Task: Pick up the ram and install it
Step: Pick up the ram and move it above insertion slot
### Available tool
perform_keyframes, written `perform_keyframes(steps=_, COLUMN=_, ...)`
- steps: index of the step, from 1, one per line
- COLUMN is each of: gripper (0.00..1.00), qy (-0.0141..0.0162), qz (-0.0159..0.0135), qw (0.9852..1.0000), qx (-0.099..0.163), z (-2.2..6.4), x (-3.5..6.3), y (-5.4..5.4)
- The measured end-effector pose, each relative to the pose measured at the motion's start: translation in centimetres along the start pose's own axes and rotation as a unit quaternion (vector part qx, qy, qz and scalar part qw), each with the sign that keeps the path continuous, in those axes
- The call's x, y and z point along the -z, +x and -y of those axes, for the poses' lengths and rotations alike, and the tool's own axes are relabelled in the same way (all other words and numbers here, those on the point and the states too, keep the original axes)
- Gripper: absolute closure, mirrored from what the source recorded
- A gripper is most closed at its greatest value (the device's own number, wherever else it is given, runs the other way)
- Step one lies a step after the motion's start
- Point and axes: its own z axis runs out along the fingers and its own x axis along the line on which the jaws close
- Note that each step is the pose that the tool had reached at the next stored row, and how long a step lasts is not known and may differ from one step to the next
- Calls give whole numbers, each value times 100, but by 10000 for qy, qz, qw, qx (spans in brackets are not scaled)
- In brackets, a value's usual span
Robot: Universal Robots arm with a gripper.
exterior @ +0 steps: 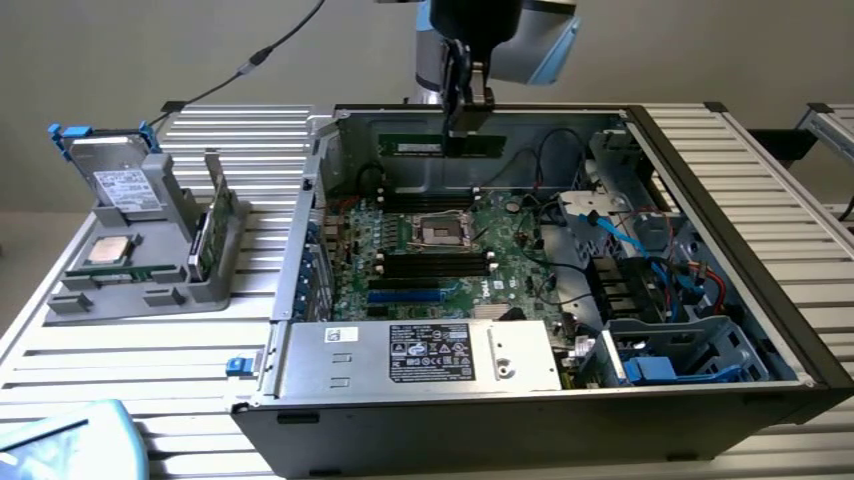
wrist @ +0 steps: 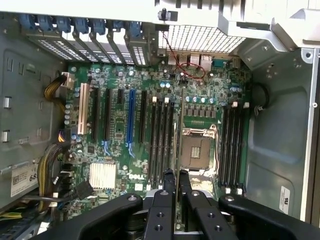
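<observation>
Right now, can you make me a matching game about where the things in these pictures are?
Things:
1. ram stick
2. silver chip
3. motherboard
4. power box

Places:
a. lying flat in the grey tray beside the computer
b. on the floor of the open computer case
c. held in the gripper above the case
d. inside the case at its near edge, silver with a black label

Pairs: 1-c, 2-a, 3-b, 4-d
</observation>
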Motion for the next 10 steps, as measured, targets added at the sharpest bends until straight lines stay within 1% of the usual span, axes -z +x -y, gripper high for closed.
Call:
perform_keyframes(steps=1, gripper=86, qy=22, qz=-37, qw=10000, qx=-2, z=1, x=-12, y=1)
perform_keyframes(steps=3, gripper=86, qy=32, qz=-65, qw=10000, qx=-4, z=2, x=-29, y=1)
perform_keyframes(steps=7, gripper=86, qy=32, qz=-128, qw=9999, qx=-7, z=5, x=-67, y=1)
perform_keyframes(steps=10, gripper=86, qy=29, qz=-183, qw=9998, qx=-11, z=6, x=-96, y=2)
